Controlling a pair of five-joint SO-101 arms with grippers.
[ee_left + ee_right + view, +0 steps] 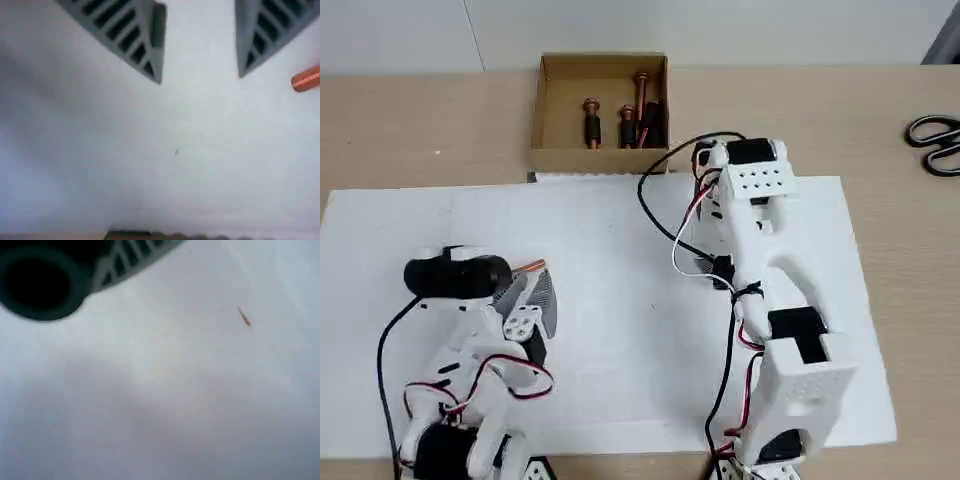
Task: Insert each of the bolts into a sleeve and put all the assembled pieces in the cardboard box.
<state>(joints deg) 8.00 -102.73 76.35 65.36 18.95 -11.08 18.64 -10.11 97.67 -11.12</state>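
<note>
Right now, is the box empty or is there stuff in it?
Not empty. Three bolts in black sleeves lie inside the box.

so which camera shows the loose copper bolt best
The left wrist view: the bolt shows its threaded orange end close and clear beside the open left fingers, though the frame edge cuts it off. The high view gives a thin copper sliver; the right wrist view a tiny speck on the paper, not the bolt.

Copper-orange bolt (306,79), black sleeve (82,286), brown cardboard box (550,152), white paper (610,300), grey ribbed left tool (199,77)
</note>
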